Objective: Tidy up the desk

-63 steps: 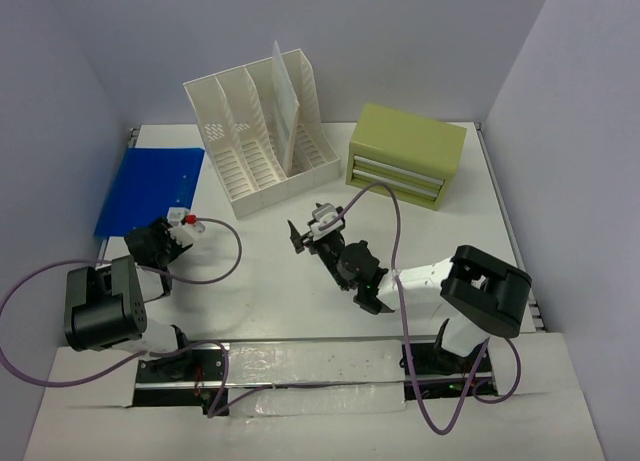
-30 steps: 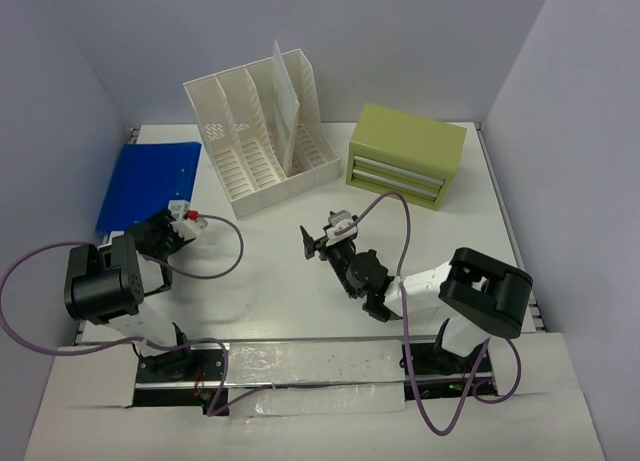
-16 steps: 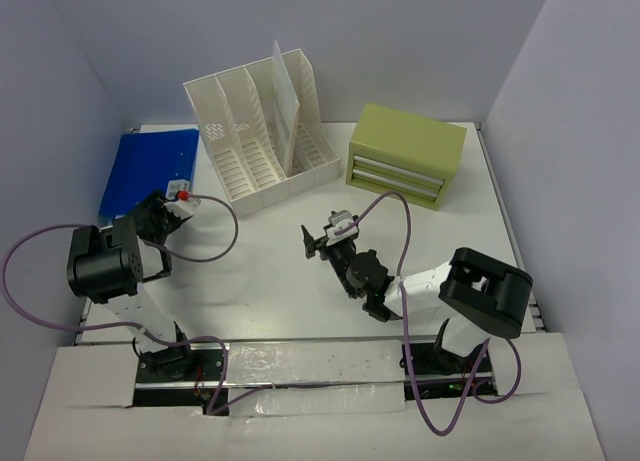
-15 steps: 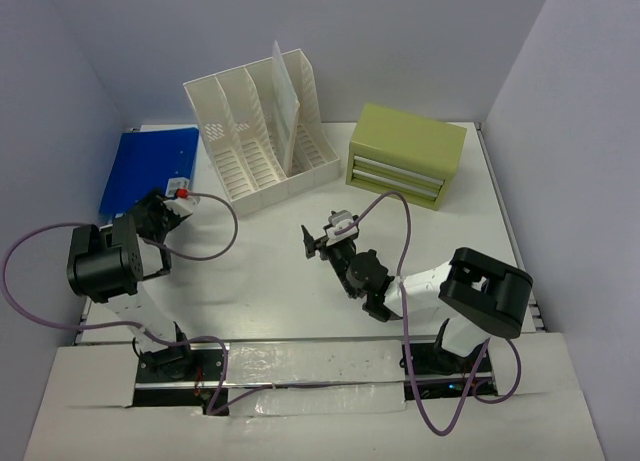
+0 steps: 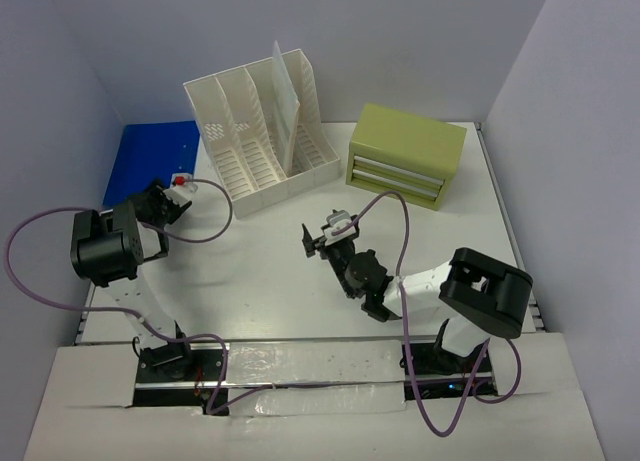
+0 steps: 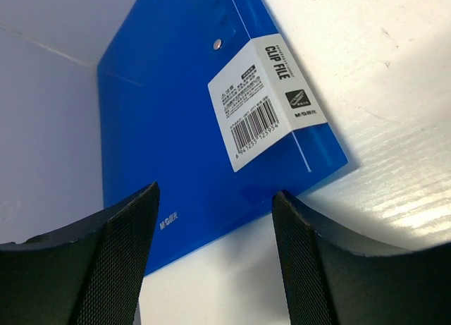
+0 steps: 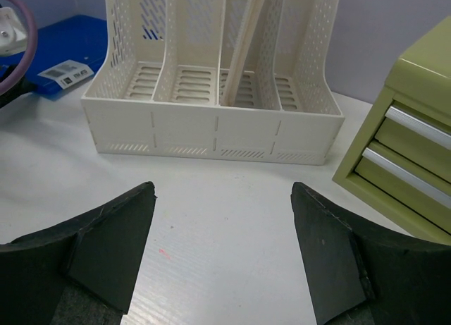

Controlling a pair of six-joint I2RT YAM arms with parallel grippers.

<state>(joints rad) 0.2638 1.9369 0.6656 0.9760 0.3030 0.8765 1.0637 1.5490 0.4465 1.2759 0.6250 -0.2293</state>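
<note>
- The table (image 5: 262, 276) is the broad white top that carries everything, with the arm bases at its near edge.
- Already in order, by the look of it: a pale folder (image 5: 287, 101) stands on edge in one slot of the white file rack (image 5: 222, 151) at the far middle. The olive drawer box (image 5: 405, 153) sits just right of the rack with both drawers shut.
- Not yet done: the blue clip file (image 6: 183, 127) lies flat in the far-left corner, close to the side wall, beside the rack and not in it.
- The left end effector (image 6: 215, 226) is spread wide with nothing between its fingers. It sits low at the file's near edge; whether it touches the file I cannot tell.
- The right end effector (image 7: 222, 226) is also wide and empty. It is well above the middle of the table, facing the rack and drawer box and apart from both.
- My judgement: the job is partway through. The blue file is the one loose item in view, and the rack's other slots look free for it.
</note>
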